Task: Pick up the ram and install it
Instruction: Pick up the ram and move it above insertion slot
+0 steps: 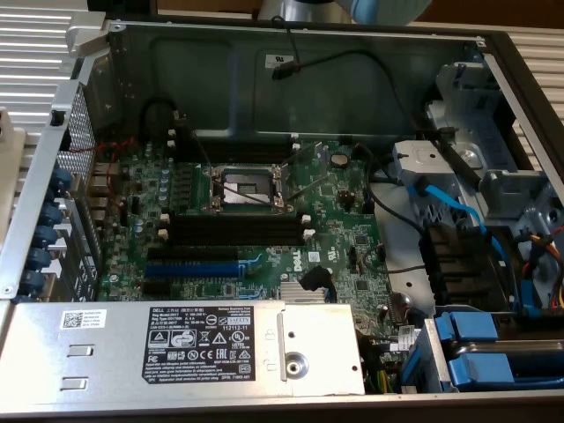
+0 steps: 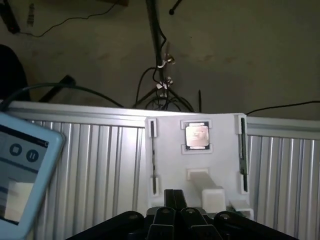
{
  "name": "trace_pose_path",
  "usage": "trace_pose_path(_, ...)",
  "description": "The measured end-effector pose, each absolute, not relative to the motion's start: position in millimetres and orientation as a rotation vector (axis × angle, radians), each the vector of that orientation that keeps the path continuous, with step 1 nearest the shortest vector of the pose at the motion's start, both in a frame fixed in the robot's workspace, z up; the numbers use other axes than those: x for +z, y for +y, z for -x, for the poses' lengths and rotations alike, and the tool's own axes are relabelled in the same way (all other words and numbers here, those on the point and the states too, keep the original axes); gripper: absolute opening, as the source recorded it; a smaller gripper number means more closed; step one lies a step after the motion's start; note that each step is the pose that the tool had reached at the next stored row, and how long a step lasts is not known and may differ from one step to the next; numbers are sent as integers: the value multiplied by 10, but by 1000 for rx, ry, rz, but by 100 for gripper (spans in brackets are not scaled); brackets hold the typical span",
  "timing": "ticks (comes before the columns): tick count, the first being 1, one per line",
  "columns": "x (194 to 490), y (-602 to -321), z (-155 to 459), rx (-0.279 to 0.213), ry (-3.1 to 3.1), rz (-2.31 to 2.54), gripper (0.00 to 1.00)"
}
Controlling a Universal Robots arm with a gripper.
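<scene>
White plastic holder (image 2: 220,135) on the ribbed metal table (image 2: 100,165), directly ahead of the pincer (image 2: 175,216) in the wrist view. Square chip (image 2: 196,135) seated at the holder's middle. Two narrow grooves either side of the chip, each with a thin dark strip on edge; judged to be ram (image 2: 242,150) seen edge-on, green board and chips not discernible from this angle. Long axis of both strips running straight away from the pincer, parallel to each other and to the holder's side edges. Second strip (image 2: 152,157) on the side of the white screen device (image 2: 20,170), closer to the pincer's centre line; first strip near the holder's opposite edge, further off-line. Pincer short of the holder, touching neither strip, nothing visibly held; pincer shut. In the exterior view, open case (image 1: 291,53) with green board (image 1: 335,220) lying flat. Black slots (image 1: 236,227) with white end clips beside the socket (image 1: 247,187), all without a stick; long axis across the view, from the exterior view's left to its right. Blue slot (image 1: 194,266) below them, likewise vacant. Only a small part of the arm (image 1: 370,9) visible at the top edge, beyond the case's far wall. Ram therefore well apart from the slots: pick-up not yet made, installation not yet begun.
</scene>
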State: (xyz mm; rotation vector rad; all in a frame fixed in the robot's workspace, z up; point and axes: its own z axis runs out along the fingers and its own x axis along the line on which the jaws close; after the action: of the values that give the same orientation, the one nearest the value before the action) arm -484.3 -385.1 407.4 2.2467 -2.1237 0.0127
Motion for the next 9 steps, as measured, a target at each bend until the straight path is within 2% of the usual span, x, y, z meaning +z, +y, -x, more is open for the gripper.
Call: trace_pose_path(9,4070,-3900,4952,25,-2100,-2279,11)
